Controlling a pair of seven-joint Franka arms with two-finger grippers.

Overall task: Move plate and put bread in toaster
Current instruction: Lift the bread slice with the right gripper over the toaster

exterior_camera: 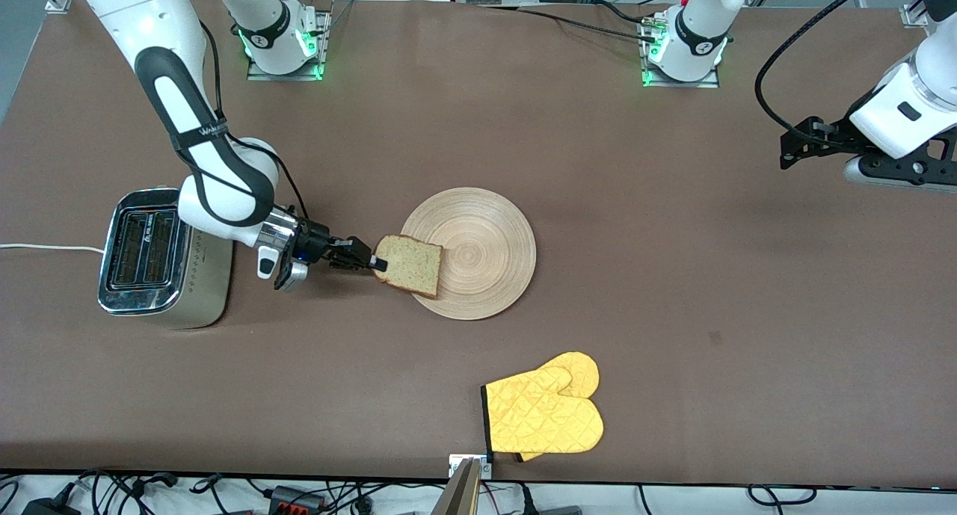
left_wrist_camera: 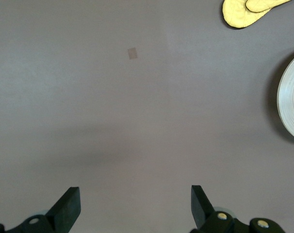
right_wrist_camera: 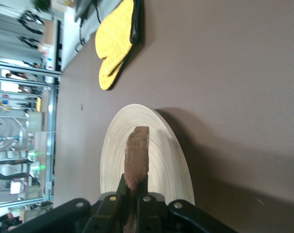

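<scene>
Right jaws (exterior_camera: 371,261) clamped on bread (exterior_camera: 410,265) over plate (exterior_camera: 490,255) edge

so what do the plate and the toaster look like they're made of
The plate looks like light wood or bamboo with a matt finish, going by its fine concentric rings. The toaster seems to be metal: a mirror-shiny chrome top with duller beige-silver sides, though the sides could be plastic.

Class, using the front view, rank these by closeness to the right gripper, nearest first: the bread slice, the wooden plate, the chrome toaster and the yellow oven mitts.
1. Squarish brown bread slice, clamped in the right gripper.
2. Round tan wooden plate, under the bread.
3. Boxy chrome-topped toaster, at the right arm's end.
4. Yellow quilted oven mitts, nearest the front camera.
</scene>
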